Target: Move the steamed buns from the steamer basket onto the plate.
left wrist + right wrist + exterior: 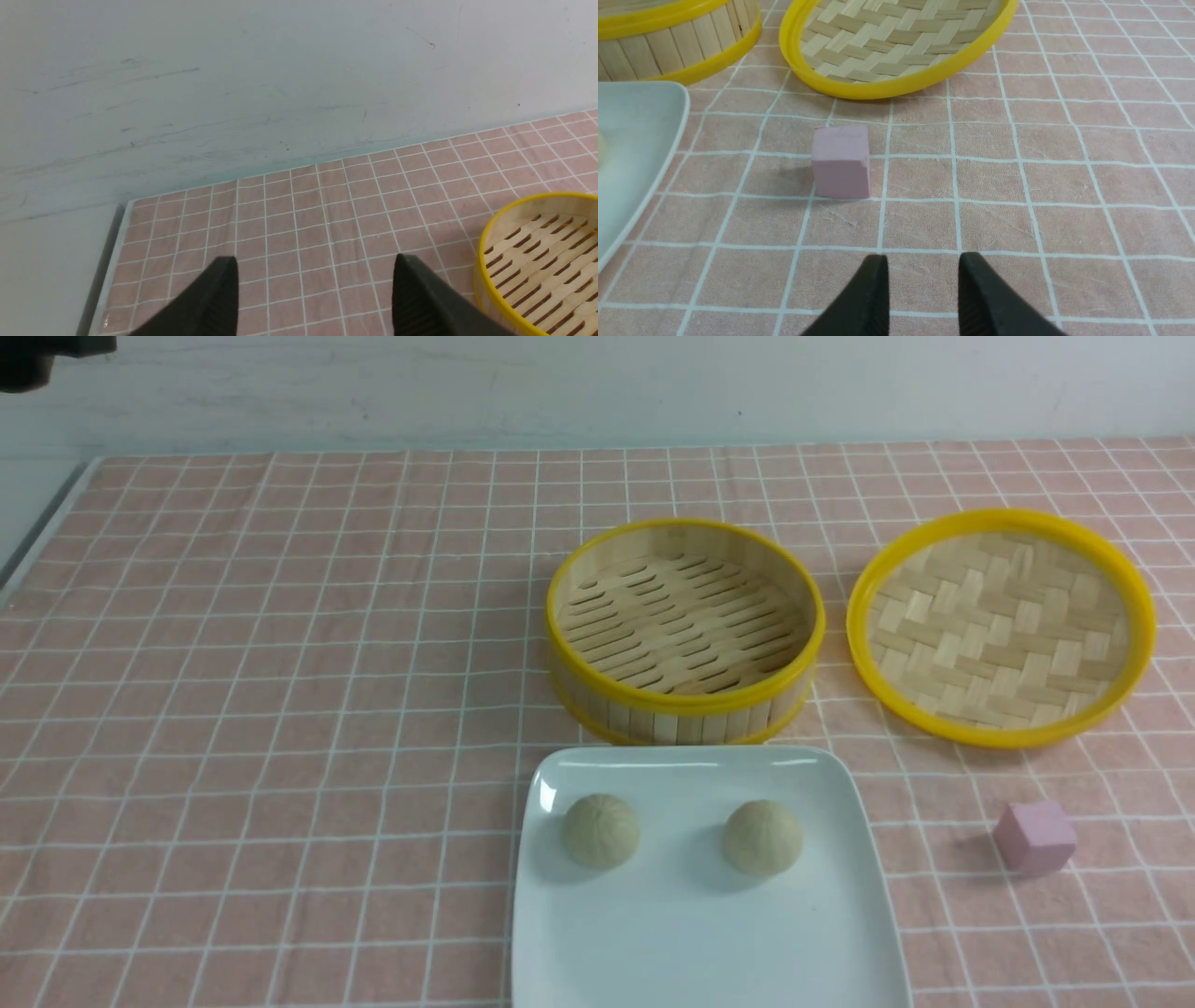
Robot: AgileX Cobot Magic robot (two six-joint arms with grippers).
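Pale cream domed buns are seen on glossy white square plate, lower centre, apart from both grippers; left gripper wide, right gripper narrow, both empty.

Pink white-gridded tablecloth, white plate

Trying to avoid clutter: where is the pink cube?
In the front view the pink cube sits on the checked cloth on the robot's right, just right of the plate and nearer the robot than the woven lid, touching neither.
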